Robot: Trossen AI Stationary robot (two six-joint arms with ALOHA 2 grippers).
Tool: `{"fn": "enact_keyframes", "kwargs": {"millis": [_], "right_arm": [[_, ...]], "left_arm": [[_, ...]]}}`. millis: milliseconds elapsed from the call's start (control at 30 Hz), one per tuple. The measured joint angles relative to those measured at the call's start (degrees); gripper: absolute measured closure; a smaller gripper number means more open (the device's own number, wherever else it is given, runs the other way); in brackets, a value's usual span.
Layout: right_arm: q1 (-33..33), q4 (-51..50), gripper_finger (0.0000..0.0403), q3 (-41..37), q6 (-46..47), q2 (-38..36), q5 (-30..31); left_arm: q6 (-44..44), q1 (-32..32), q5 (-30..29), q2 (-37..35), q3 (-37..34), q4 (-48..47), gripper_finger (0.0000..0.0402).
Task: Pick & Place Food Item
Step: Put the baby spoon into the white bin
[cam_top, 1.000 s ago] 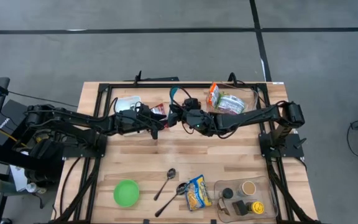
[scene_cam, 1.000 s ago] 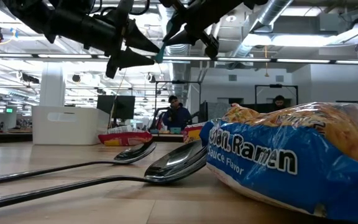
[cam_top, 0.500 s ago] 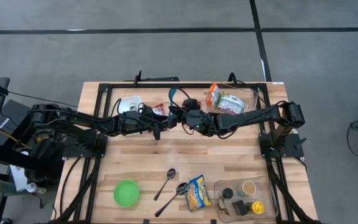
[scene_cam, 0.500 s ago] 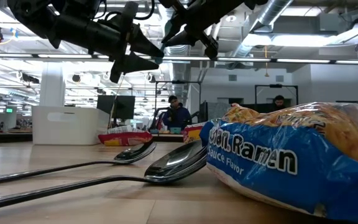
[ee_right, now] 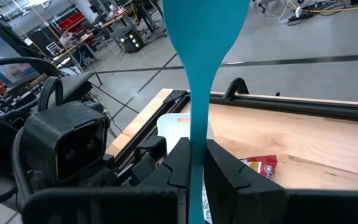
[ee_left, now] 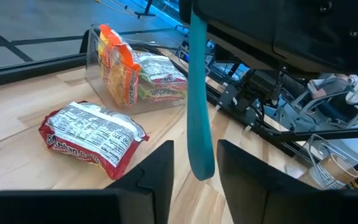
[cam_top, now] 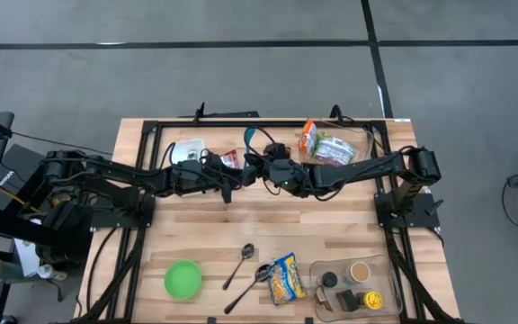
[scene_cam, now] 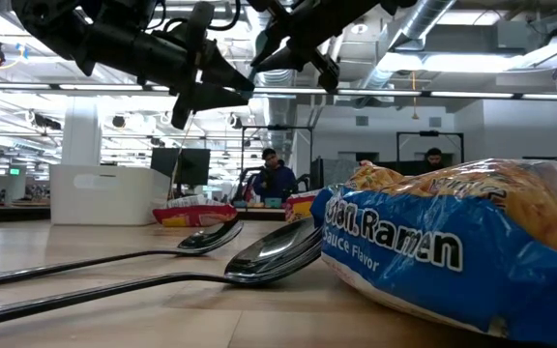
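Note:
Above the table's middle my right gripper (ee_right: pixel 195 163) (cam_top: pixel 261 167) is shut on a teal utensil (ee_right: pixel 199 74) (cam_top: pixel 252 136). The utensil's broad end points up and toward the far edge. My left gripper (ee_left: pixel 196 180) (cam_top: pixel 238 178) faces it from the left, open. Its two fingers stand on either side of the utensil's free handle end (ee_left: pixel 201 163), with a thin gap still showing. A red ramen packet (ee_left: pixel 92 140) (cam_top: pixel 230 159) lies flat on the wood under the arms. A blue ramen pack (cam_top: pixel 285 277) (scene_cam: pixel 453 242) lies near the front edge. My right gripper pinches the teal utensil's handle (ee_right: pixel 195 140) between its two fingers, partway along its length and below the broad end. The fingers lie across the handle, coming nearly level from the table's right. The utensil is lifted clear, its free handle end hanging below the fingers.
A clear box (cam_top: pixel 333 147) (ee_left: pixel 138 74) with orange and green packets stands at the far right. There is a white item (cam_top: pixel 185 148) at the far left. A green bowl (cam_top: pixel 183 278), two spoons (cam_top: pixel 239 264) (scene_cam: pixel 211 239) and a clear tray of jars (cam_top: pixel 356 286) sit along the front.
My left gripper has moved a little toward the table's right, up to the right gripper. Its fingers have narrowed about the utensil's hanging handle end. The right gripper and the utensil have kept still.

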Motion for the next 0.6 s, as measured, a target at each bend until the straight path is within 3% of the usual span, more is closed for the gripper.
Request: {"fn": "enact_keyframes", "kwargs": {"millis": [600], "right_arm": [[-0.07,-0.03,0.0367,0.0,-0.04,0.02,-0.96]], "left_arm": [[-0.17,0.0,0.1,-0.02,-0.04,-0.39,0.0385]]}}
